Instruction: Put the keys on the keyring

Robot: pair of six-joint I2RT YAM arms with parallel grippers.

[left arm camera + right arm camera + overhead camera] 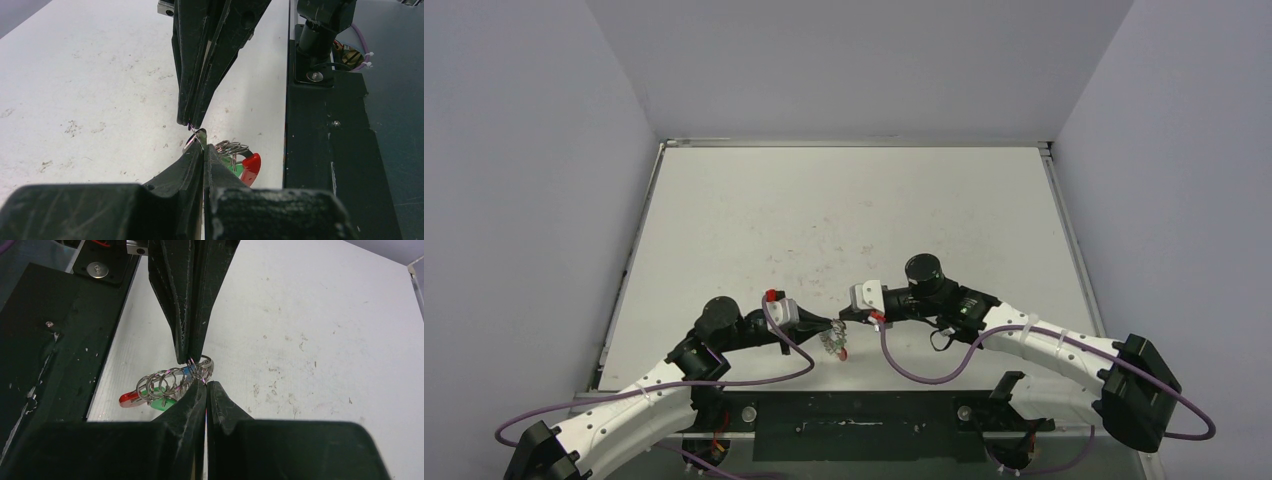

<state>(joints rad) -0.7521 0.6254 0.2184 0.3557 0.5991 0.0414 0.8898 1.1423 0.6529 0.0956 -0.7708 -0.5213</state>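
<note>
The keyring (833,345) hangs low over the white table (844,210) near its front edge, between both grippers. Its silvery coil (165,382) and red section (129,398) show in the right wrist view, with a green key head (163,403) under the coil and a blue one (188,370) by the fingertips. My left gripper (829,327) (203,146) is shut on a turn of the coil (233,147). My right gripper (847,318) (206,384) meets it tip to tip, shut on the coil's end. The red section (252,165) and green head (235,168) show beside the left fingers.
A black base plate (854,415) runs along the near table edge, right under the keyring's side (325,150) (45,340). Purple cables (924,372) loop from both wrists. Grey walls close the table on three sides.
</note>
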